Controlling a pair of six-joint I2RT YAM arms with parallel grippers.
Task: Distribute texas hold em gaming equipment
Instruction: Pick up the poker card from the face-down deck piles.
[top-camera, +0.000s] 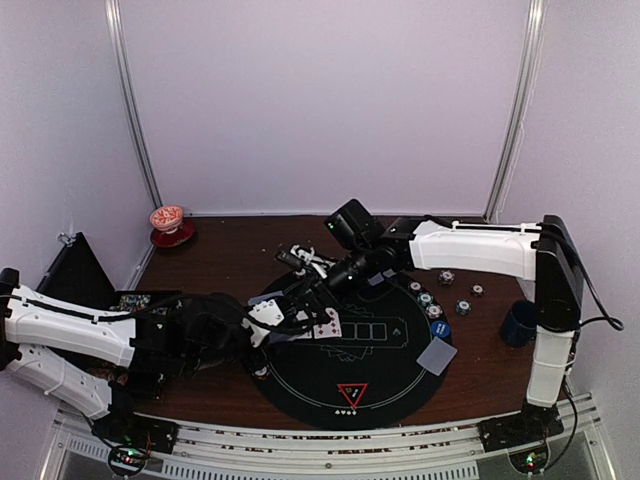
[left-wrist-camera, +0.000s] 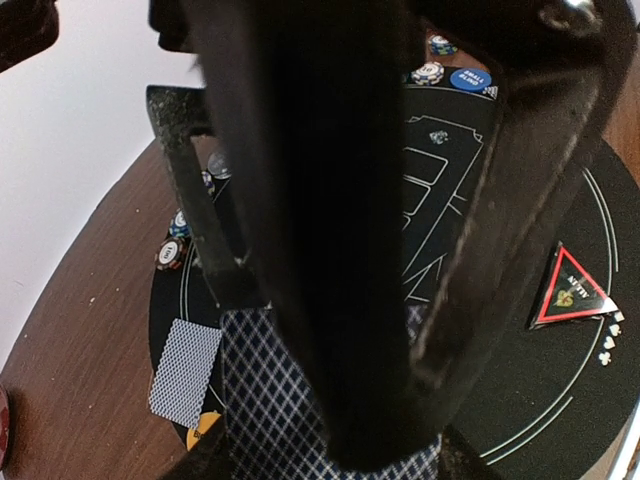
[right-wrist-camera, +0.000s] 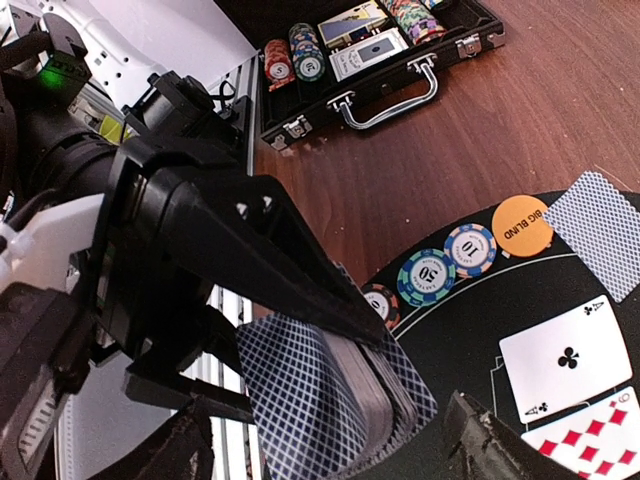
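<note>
**Finding.** The left end effector (top-camera: 292, 316) is clenched on the deck (right-wrist-camera: 320, 400) and holds it patterned back up, above the round black mat (top-camera: 400, 380). The right end effector (right-wrist-camera: 335, 445) is released, jaws wide. In the right wrist view one finger shows on either side of the deck's free end; contact cannot be confirmed.

**Governing relation.** The deck lies between and just below the right fingers. Its gripped end points toward the left arm and its free end toward the right arm. Its long axis appears to run roughly from one arm to the other, though foreshortening leaves this uncertain. In my judgement the right arm is the one placed to draw off the top card.

**Surroundings, taken from the deck.**
- Two face-up cards (right-wrist-camera: 565, 365) lie on the mat just beside it, on the right-arm side.
- Toward the open case (right-wrist-camera: 370, 50), nearby, sit three chips (right-wrist-camera: 427, 275), an orange button (right-wrist-camera: 522, 225) and a face-down card (right-wrist-camera: 600, 230).
- Well apart, past the right arm, are more chips (top-camera: 425, 298), a blue button (top-camera: 440, 327) and a second face-down card (top-camera: 437, 355).
- The red triangle marker (top-camera: 352, 393) lies toward the arm bases.
- The mug (top-camera: 518, 322) stands farthest off, on the worktop.

**Obstruction.** The left fingers hold the deck by its sides, so only the free end is open to a pinch. A deep approach risks disturbing the face-up cards below.
</note>
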